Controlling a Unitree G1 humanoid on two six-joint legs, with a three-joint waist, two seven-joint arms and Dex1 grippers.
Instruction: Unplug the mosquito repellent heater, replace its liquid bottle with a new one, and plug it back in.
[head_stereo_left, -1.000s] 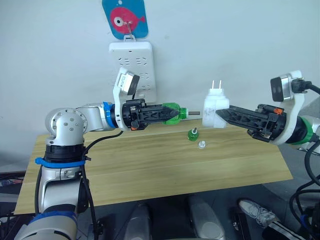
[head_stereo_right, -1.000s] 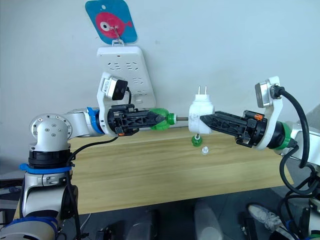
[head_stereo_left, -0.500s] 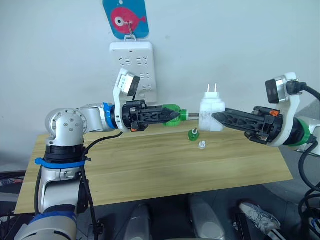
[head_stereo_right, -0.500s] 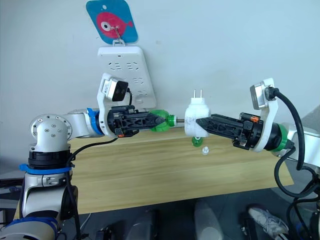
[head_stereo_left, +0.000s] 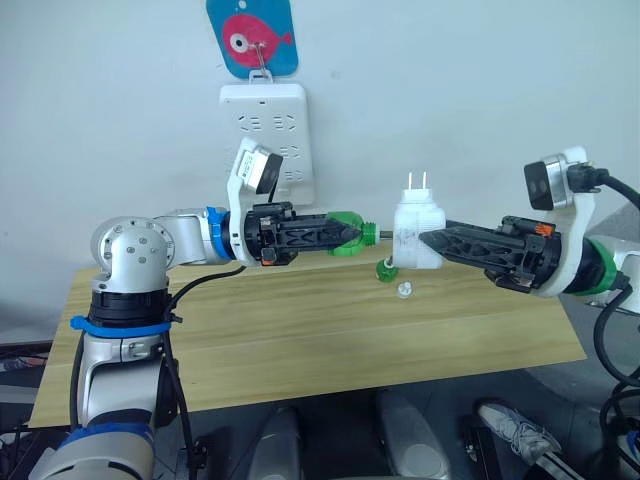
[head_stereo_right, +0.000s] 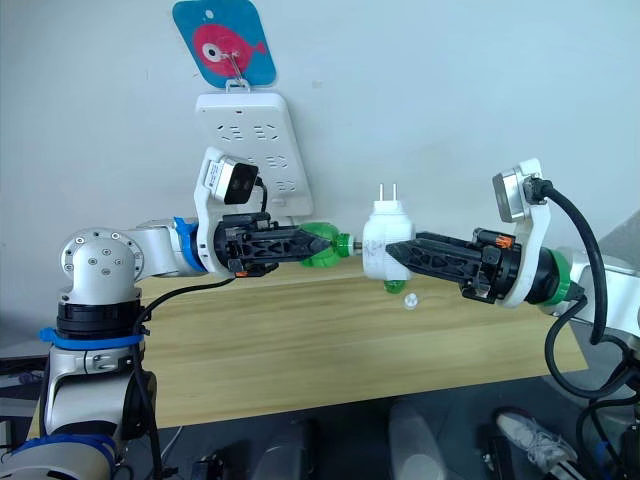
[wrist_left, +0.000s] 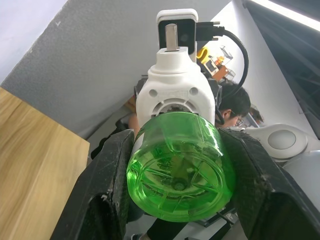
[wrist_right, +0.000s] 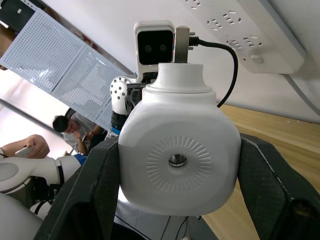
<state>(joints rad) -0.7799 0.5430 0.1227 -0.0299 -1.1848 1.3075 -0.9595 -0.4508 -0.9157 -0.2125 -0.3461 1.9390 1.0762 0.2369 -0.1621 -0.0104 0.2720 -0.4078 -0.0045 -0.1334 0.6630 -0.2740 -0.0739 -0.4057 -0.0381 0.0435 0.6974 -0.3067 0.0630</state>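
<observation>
Above the desk (head_stereo_left: 300, 330), the right end effector (head_stereo_left: 432, 240) pinches the mosquito repellent heater (head_stereo_left: 418, 238); the left end effector (head_stereo_left: 345, 232) clamps the green bottle (head_stereo_left: 352, 234). Both look light, hard, slippery plastic; grip the flanks.

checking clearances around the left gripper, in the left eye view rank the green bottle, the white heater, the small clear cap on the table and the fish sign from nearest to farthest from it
1. Green bottle: clamped in the left gripper.
2. Heater: just beyond the bottle's neck, held by the right gripper.
3. Small clear cap: on the table, below the heater.
4. Fish sign: high on the wall, above the power strip.
</observation>
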